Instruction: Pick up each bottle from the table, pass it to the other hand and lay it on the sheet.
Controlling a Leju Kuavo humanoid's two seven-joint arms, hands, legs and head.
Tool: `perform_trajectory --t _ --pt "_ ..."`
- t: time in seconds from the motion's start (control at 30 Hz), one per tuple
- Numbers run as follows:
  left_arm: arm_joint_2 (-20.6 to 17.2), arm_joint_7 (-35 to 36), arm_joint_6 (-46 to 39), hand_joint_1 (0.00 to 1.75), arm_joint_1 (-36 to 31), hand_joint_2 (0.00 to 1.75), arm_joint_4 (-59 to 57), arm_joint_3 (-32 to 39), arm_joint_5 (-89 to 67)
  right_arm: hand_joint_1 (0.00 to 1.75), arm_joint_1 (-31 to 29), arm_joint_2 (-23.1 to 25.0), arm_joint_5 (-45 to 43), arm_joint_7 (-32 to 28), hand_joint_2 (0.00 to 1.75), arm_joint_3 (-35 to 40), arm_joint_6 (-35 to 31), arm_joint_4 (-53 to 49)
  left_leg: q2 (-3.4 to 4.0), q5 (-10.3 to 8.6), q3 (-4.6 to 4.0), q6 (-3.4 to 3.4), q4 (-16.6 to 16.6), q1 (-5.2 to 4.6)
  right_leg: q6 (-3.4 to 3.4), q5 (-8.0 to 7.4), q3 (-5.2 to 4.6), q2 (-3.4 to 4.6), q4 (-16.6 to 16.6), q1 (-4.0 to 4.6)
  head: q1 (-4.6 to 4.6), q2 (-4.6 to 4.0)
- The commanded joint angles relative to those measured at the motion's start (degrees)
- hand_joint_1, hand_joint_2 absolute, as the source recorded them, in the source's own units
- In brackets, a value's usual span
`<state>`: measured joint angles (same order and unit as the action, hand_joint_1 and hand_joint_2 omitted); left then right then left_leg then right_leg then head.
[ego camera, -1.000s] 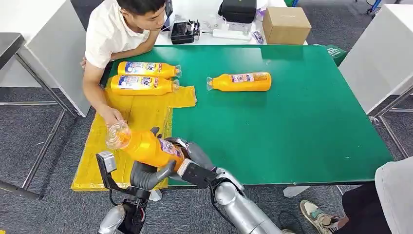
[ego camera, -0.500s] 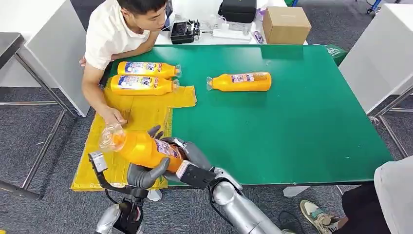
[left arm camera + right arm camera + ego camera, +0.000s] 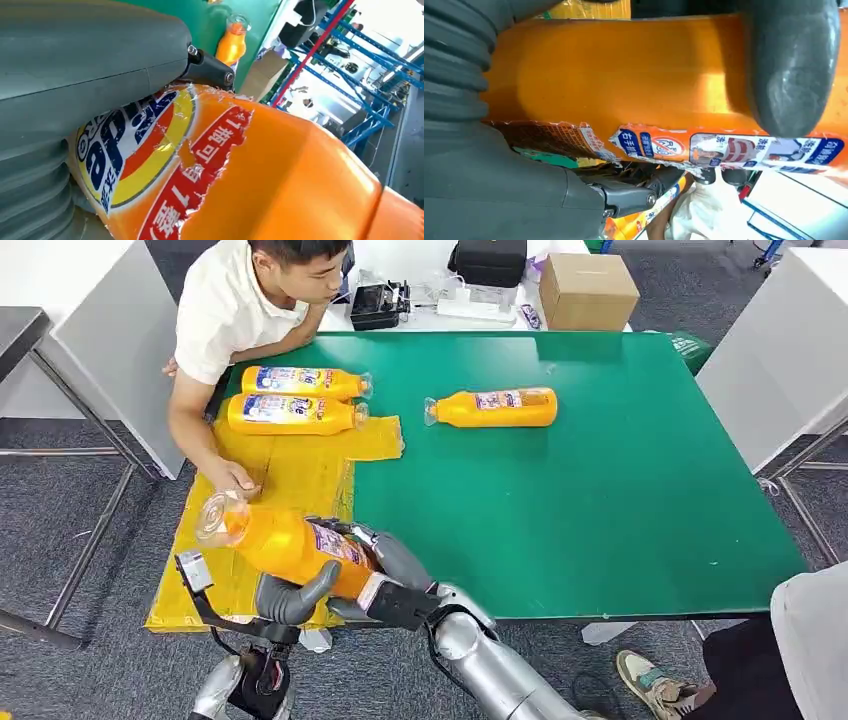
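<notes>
Handover point, near edge of green table, over yellow sheet. Held bottle, orange, tilted, clear cap end over the sheet, base end toward the robot. Gripped by both hands at once: left hand cupped beneath the body, thumb curled up the near side; right hand wrapped around the base end, fingers closed over the label.

Head view: two more orange bottles side by side at the far end of the sheet, caps toward the table centre; fourth bottle lying on bare green surface, just off the sheet, cap toward the pair. Person's hand resting flat on the sheet, just beside the held bottle's cap. Cardboard box on the white desk beyond.

Left wrist view: held bottle's blue, red and yellow logo label close up, torn along one edge, grey thumb pressed on the bottle beside it; fourth bottle visible beyond on green.

Right wrist view: opposite face of the held bottle, strip label with small print and pictograms, also torn; thick grey thumb pressed across the orange body; dark fingers curled under.
</notes>
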<state>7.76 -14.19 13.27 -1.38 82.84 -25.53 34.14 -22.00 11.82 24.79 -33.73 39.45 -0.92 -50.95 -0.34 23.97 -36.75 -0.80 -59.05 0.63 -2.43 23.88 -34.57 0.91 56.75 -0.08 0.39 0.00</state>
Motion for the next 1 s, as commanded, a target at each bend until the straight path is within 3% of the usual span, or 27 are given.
perform_trajectory --t 0.03,0.13,0.2,0.27,0.5,1.0 --pt "0.85 -1.01 -3.04 1.75 -3.16 1.75 -1.95 1.09 -0.49 0.0 1.27 -0.68 3.91 -0.66 0.0 4.91 -4.76 0.16 -0.11 0.04 0.24 0.01 0.06 -0.02 0.04 0.09 0.27 -0.21 -0.04 0.0 0.0 0.0" --pt "-0.66 1.01 -18.76 1.75 -5.84 1.75 -5.18 3.84 -9.89 0.0 4.38 -2.33 7.96 -1.01 0.0 7.38 -9.98 -4.94 -0.13 0.04 0.21 0.01 0.06 0.0 0.04 0.09 0.25 -0.21 -0.04 0.02 0.0 0.0" --pt "-1.48 -0.87 -20.91 1.75 -8.57 1.75 -8.81 4.78 -13.59 0.0 5.97 -3.61 8.83 -1.07 0.0 9.14 -11.28 -8.16 -0.15 0.0 0.16 0.02 0.08 0.01 0.04 0.05 0.21 -0.21 -0.07 0.02 0.0 0.0" --pt "-3.44 -3.57 -28.59 1.75 -11.33 1.75 -11.63 4.42 -29.44 0.0 6.26 -4.88 11.51 0.49 0.0 11.1 -13.37 -10.49 -0.3 -0.02 0.23 0.03 0.12 -0.02 0.06 0.1 0.31 -0.36 -0.06 0.0 0.02 0.0" --pt "-5.52 2.7 -29.68 1.75 -15.99 1.75 -12.4 9.96 -61.36 0.0 6.31 -6.54 16.0 2.14 0.0 10.68 -14.79 -13.57 -0.07 0.0 0.23 0.06 0.1 0.05 0.07 0.03 0.25 -0.2 -0.07 0.05 0.02 0.0" --pt "-4.56 2.97 -27.92 1.75 -16.31 1.75 -12.72 10.67 -63.22 0.0 6.35 -6.32 16.68 1.97 0.0 10.3 -14.98 -13.09 -0.09 -0.03 0.07 0.07 0.05 0.0 0.03 0.02 0.09 -0.12 0.0 0.0 0.02 0.0"
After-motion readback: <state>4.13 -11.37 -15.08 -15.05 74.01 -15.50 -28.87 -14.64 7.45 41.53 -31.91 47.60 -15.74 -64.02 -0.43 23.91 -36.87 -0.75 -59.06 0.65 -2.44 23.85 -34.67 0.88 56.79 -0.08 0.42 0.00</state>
